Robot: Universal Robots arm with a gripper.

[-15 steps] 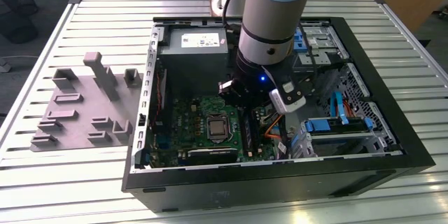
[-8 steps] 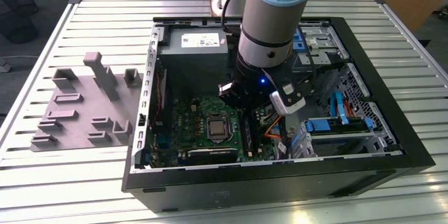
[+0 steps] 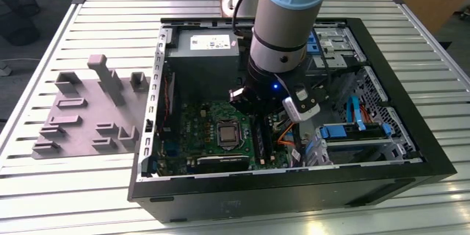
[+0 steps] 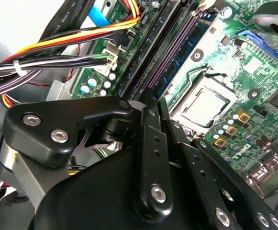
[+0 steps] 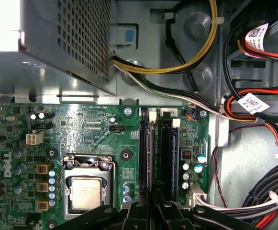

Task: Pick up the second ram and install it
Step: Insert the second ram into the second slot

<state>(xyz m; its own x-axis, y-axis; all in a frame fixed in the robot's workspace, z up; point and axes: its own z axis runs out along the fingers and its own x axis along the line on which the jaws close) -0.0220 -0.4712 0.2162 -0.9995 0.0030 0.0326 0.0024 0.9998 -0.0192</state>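
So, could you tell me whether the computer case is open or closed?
Open: the computer case has no panel on top, and the motherboard inside lies exposed to view.

Arm [image 3: 283, 20] down — fingers [image 4: 150, 143] together

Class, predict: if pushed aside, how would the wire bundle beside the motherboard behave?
Probably floppy yet springy: the wire bundle curves loosely in the second wrist view. Its white tie suggests the wires would shift together. Likely light, being thin strands.
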